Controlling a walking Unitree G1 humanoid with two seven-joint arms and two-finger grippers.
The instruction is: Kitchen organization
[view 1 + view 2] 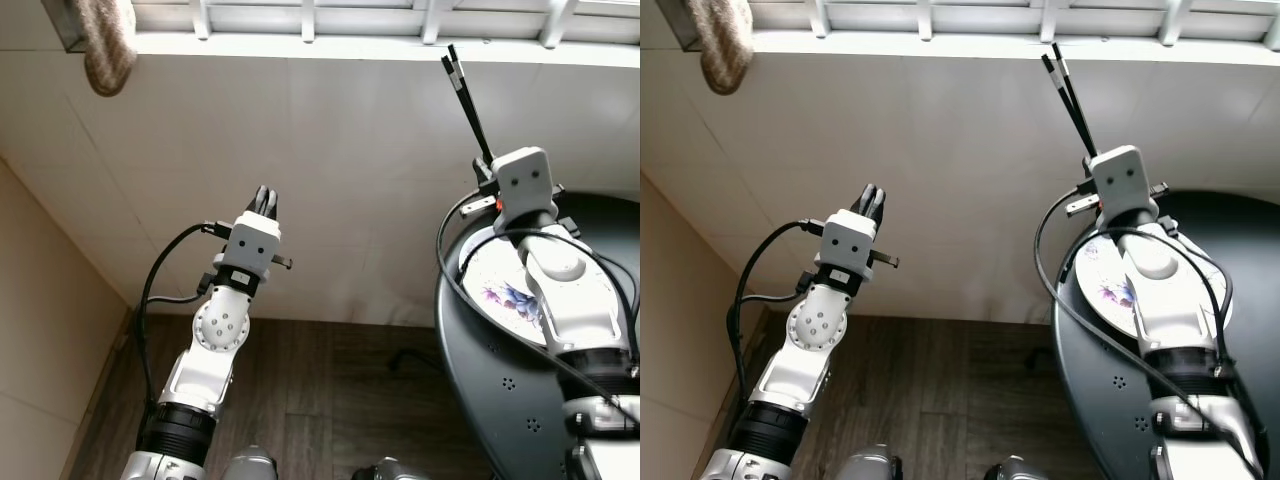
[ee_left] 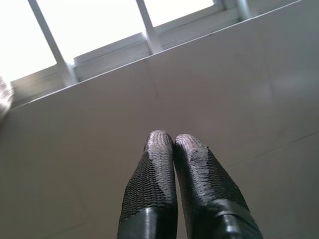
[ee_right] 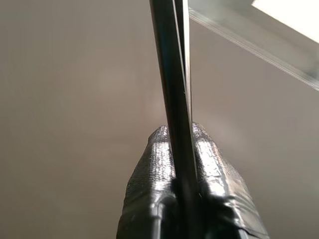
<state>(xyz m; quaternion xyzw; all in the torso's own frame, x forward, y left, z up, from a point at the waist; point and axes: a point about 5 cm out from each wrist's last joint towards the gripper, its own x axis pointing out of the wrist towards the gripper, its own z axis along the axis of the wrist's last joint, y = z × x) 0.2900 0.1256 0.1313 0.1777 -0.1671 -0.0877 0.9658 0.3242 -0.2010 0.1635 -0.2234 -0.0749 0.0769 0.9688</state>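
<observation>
My right gripper is shut on a pair of thin black chopsticks, which stick up past the fingertips toward the window sill. The right arm is raised over a white plate with a purple flower pattern, which lies on a round black table. My left gripper is raised in front of the tiled wall, shut, with nothing between its fingers.
A pale tiled wall is straight ahead, with a white window frame along its top. A fuzzy brown cloth hangs at the upper left. Dark wooden floor lies below, between the arms.
</observation>
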